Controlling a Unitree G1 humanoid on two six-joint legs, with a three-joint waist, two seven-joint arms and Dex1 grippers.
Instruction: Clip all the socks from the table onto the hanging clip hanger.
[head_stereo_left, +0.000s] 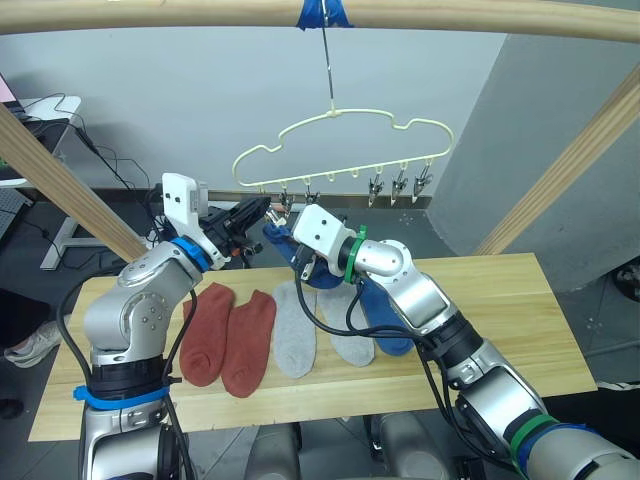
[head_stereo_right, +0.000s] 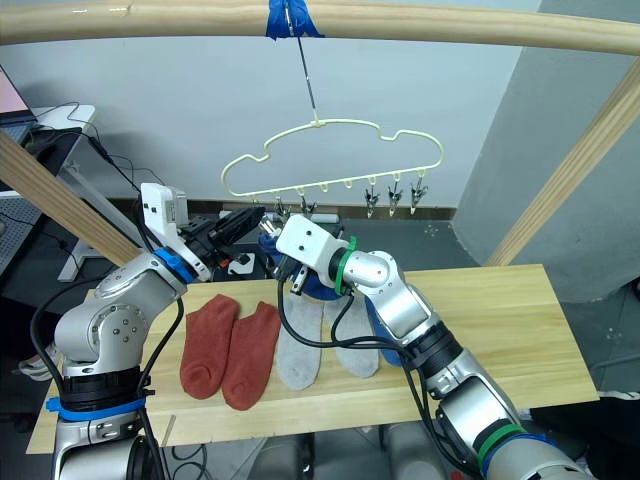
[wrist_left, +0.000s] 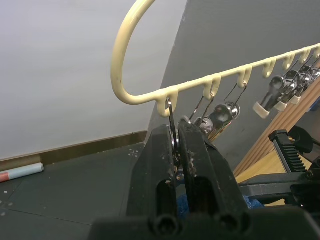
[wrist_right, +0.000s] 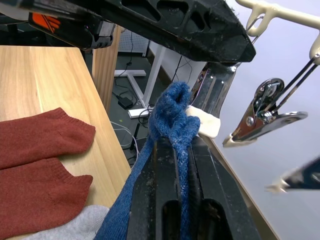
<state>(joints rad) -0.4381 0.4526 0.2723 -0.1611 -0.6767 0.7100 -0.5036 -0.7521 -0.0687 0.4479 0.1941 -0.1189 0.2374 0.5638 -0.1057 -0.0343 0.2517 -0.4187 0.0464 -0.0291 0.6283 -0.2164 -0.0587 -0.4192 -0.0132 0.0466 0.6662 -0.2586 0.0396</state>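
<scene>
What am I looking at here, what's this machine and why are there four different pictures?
It is a humanoid robot with two arms. Two pictures come from its head, two from cameras on its wrists. The left gripper squeezes a metal clip on the yellow clip hanger. The right gripper holds a blue sock up to that clip. On the wooden table lie two rust-red socks, two grey socks and another blue sock.
</scene>
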